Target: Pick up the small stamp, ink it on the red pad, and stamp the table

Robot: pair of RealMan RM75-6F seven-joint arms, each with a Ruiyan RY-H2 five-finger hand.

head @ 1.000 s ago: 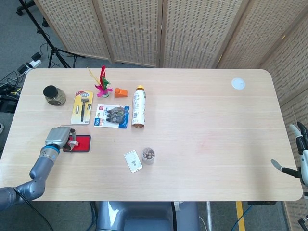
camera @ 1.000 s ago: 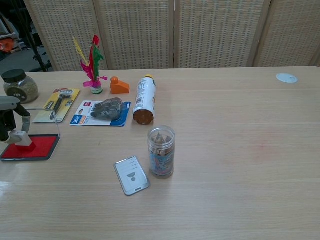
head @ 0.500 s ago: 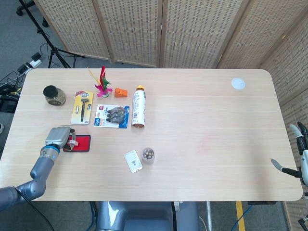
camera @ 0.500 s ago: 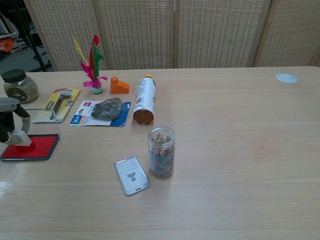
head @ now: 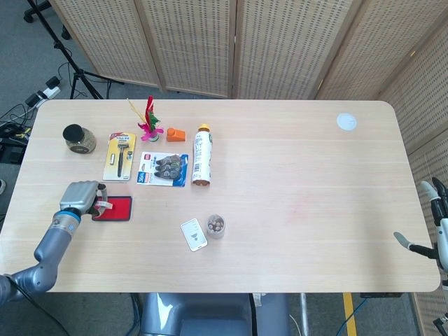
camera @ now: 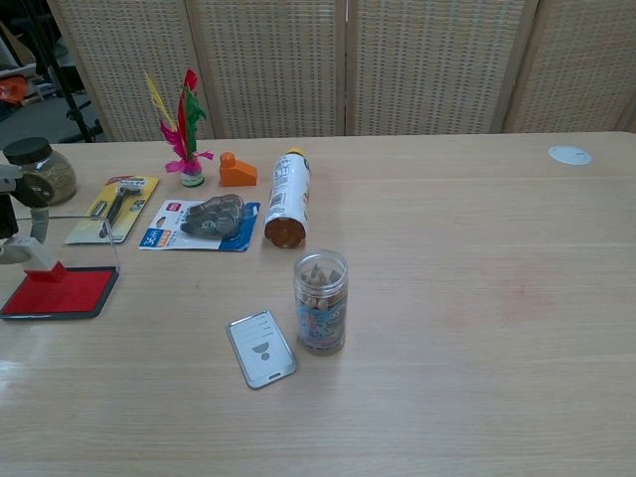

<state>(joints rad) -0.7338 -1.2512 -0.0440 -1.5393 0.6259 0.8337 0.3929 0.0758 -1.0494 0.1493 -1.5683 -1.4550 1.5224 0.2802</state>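
While the left hand (head: pixel 78 198) pinches the small stamp (camera: pixel 27 254), its red base sits at the red pad's (camera: pixel 60 292) near-hand edge. Pickup done; inking seems underway. Stamping the surface (head: pixel 294 182) remains. Right hand (head: pixel 435 224) idle, fingers apart, empty.

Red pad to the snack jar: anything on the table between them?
Yes, in the chest view: the small card lies between the red pad and the snack jar. The blister pack lies farther back.
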